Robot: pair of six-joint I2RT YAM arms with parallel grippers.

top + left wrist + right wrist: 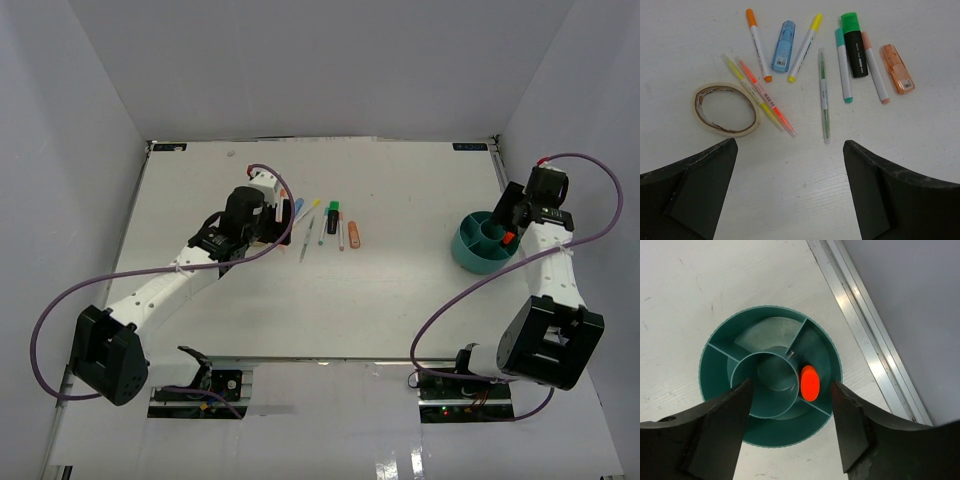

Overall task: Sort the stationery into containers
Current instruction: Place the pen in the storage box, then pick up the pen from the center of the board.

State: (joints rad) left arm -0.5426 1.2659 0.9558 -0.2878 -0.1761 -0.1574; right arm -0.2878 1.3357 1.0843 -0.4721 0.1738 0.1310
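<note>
Ahead of the left gripper (790,145), whose black fingers (695,190) stand wide apart and hold nothing, the unsorted stationery lies spread on the white table (790,200).

1. Beyond the left-hand finger in the wrist view: a beige masking tape roll (704,119) lying flat, with a thin yellow pen (751,93) and a thin pink pen (767,99) touching its far side.
2. Beyond the gap between the fingers: a white marker with orange cap (758,45), a stubby light blue highlighter (783,46), a white marker with yellow cap (804,47) and a thin green pen (824,95).
3. Beyond the right-hand finger: a white marker with teal cap (843,65), a black highlighter with green cap (855,45), a white pen with salmon ends (875,67) and a stubby salmon pink highlighter (897,69).

Below the right gripper (791,385), also spread and empty, stands the round teal plastic organiser cup (715,365). One item with an orange cap (809,383) stands in an outer compartment, beside the central tube on the side of the right-hand finger.

Judged progress: one item sorted, eleven not yet in the cup.

View differences: the top camera shows the spread well apart from the cup, but the left arm (160,285) hides the tape roll and neighbouring pens. The right wrist view shows the dividers more clearly.
</note>
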